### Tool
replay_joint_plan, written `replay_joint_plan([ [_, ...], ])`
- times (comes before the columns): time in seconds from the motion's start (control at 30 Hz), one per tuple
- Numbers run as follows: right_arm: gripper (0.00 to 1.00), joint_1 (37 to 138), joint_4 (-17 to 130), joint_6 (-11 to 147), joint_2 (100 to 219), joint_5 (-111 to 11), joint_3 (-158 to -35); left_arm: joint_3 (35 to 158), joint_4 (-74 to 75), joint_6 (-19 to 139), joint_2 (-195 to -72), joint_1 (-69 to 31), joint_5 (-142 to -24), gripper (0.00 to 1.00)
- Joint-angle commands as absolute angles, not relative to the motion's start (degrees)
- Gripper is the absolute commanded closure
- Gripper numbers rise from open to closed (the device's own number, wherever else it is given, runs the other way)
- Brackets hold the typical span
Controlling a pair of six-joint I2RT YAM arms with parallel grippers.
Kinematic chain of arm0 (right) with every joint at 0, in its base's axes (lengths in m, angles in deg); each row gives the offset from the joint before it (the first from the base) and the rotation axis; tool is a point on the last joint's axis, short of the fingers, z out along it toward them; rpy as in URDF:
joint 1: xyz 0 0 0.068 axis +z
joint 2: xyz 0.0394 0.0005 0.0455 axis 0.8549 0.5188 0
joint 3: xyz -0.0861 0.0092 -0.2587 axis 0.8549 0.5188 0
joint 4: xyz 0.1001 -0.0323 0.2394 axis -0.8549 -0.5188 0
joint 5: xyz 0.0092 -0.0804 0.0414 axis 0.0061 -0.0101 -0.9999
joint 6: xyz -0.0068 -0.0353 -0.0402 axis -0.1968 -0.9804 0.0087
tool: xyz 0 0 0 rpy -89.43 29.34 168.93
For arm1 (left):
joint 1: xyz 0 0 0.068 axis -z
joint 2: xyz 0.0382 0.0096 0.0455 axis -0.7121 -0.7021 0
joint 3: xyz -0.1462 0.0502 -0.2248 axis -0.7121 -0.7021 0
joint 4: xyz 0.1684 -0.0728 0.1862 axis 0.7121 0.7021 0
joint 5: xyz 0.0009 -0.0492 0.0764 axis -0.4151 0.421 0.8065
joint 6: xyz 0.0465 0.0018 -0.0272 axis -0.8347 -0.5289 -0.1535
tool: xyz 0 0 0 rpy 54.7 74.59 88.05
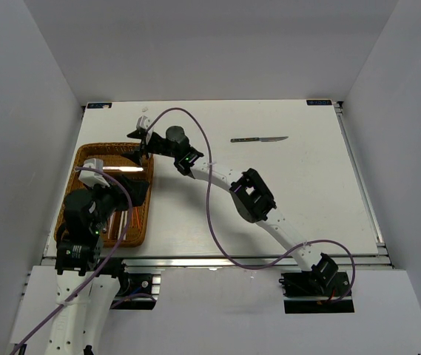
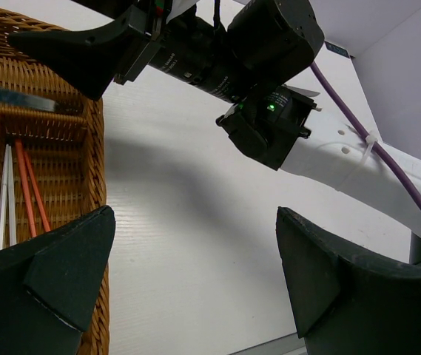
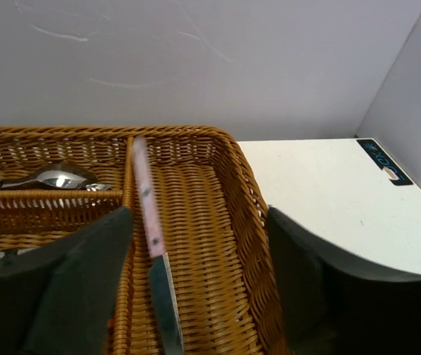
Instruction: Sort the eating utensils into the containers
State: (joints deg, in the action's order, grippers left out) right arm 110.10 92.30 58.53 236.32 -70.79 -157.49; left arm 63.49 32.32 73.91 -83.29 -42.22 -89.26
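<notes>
1. From above, the wicker tray (image 1: 92,150) sits on the left side of the counter (image 1: 306,200).
   - The left arm (image 1: 84,214) hangs over the tray's near half and hides much of it. The left jaws are above the tray's right edge, and this view does not show how they stand.
   - The right arm (image 1: 258,200) lies slantwise across the counter, with a purple cable (image 1: 211,211) looping over it. The right jaws are at the tray's far right corner.
   - A dark-handled knife (image 1: 258,138) lies alone on the counter, well apart from the tray and to its right.

2. In the left wrist view, the left jaws are spread wide and grip nothing, with bare counter between the black fingers (image 2: 55,281).
   - The tray's wall shows at the left. In one long slot, red chopsticks (image 2: 27,181) and white chopsticks (image 2: 4,200) lie side by side.
   - The right arm's wrist, with a green light (image 2: 269,106), fills the upper part and blocks the counter beyond.

3. In the right wrist view, the right jaws are also wide apart and grip nothing.
   - A pink-handled knife (image 3: 147,203) lies lengthwise in the far-end compartment between the fingers (image 3: 77,288), its handle tip near the divider.
   - A spoon (image 3: 56,177) lies in the next compartment.
</notes>
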Motion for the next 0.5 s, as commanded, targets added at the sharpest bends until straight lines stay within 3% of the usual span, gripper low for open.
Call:
replay_joint_plan([
  [0.0,0.19,110.43,94.01,57.87,236.11,-67.75,-159.88,63.14,31.33,73.37,-82.64,-41.89,-90.16,0.02],
  [0.17,0.17,110.43,94.10,57.95,234.80,-66.95,-158.83,63.14,31.42,73.37,-82.47,-41.71,-90.07,0.02],
  [0.4,0.17,108.59,94.81,63.57,222.16,-61.41,-147.76,63.31,31.86,73.73,-83.26,-41.71,-88.58,0.02],
  [0.47,0.11,107.97,92.79,65.15,219.25,-59.22,-144.16,63.40,31.94,73.73,-83.52,-41.71,-88.14,0.02],
])
